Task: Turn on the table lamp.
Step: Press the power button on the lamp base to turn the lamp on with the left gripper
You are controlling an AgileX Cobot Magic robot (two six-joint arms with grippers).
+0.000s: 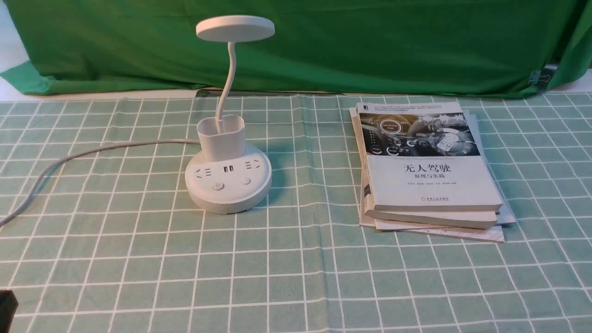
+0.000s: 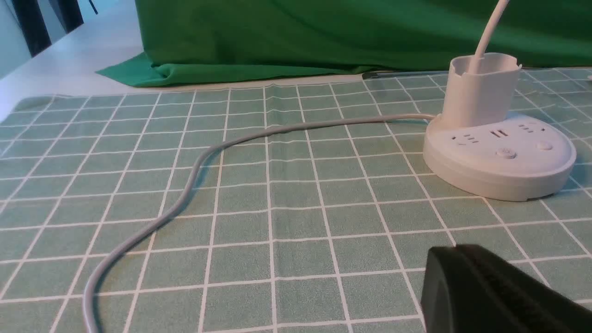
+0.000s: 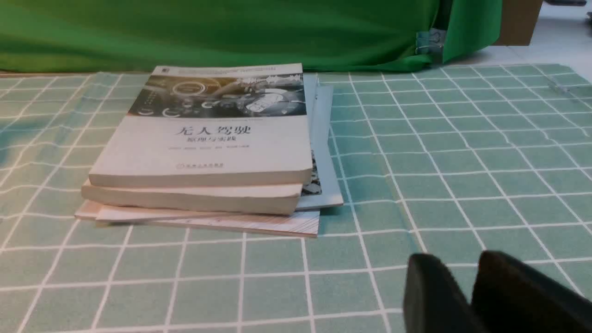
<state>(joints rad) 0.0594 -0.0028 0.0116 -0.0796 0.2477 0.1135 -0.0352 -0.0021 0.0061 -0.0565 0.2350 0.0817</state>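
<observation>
Left gripper point(image 2: 458, 254), jaws apparently together, is nearer: table lamp point(image 2: 499, 171) sits ahead-right of it, button point(image 2: 505, 153) facing it; right gripper point(image 3: 458, 266) looks closed too.

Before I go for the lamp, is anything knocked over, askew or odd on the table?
Nothing serious. The table lamp stands upright. Only the book stack is unevenly fanned, with the lower books poking out.

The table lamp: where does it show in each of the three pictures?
Front view: table lamp left of centre, whole.
Left wrist view: table lamp cut off above its holder.
Right wrist view: not in it.
Shared landmark: checked green tablecloth.
</observation>
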